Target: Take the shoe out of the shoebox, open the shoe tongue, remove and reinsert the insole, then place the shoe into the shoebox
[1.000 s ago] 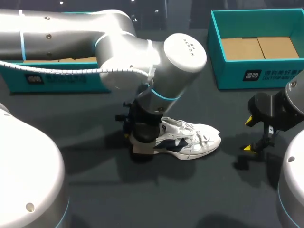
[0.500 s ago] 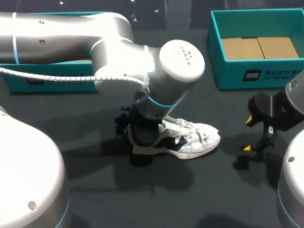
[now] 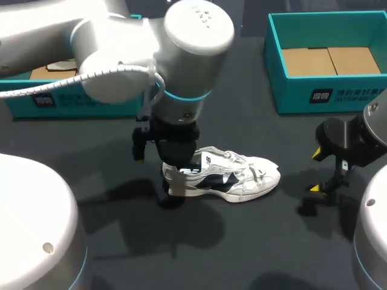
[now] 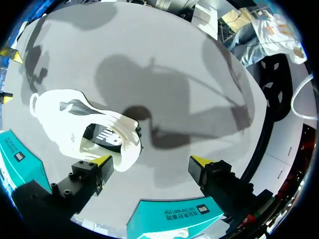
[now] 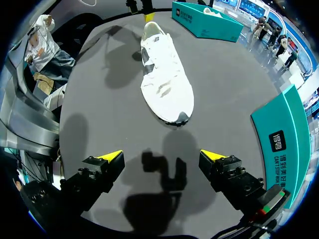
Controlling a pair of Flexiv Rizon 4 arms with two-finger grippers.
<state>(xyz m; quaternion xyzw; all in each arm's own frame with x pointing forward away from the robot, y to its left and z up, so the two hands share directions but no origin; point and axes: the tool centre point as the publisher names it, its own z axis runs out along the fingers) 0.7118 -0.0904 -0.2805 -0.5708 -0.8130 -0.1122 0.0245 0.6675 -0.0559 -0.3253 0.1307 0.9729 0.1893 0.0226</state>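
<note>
A white shoe (image 3: 233, 176) with dark navy patches lies on its sole on the dark table, toe pointing right. My left gripper (image 3: 152, 172) hovers at its heel with the fingers spread wide. In the left wrist view the shoe's heel lies beneath one fingertip (image 4: 102, 162) and reaches a little into the space between the fingers. My right gripper (image 3: 316, 171) stands open to the right of the toe, apart from it. In the right wrist view the shoe (image 5: 164, 82) lies well ahead of my right gripper (image 5: 162, 156), toe toward it.
An open teal shoebox (image 3: 326, 93) with a cardboard floor stands at the back right. A second teal box (image 3: 66, 99) stands at the back left, partly behind my left arm. Dark table surface surrounds the shoe.
My left gripper has opened, let go of the shoe's heel and lifted up and to the left. The shoe has stayed in place. The right arm has not moved.
</note>
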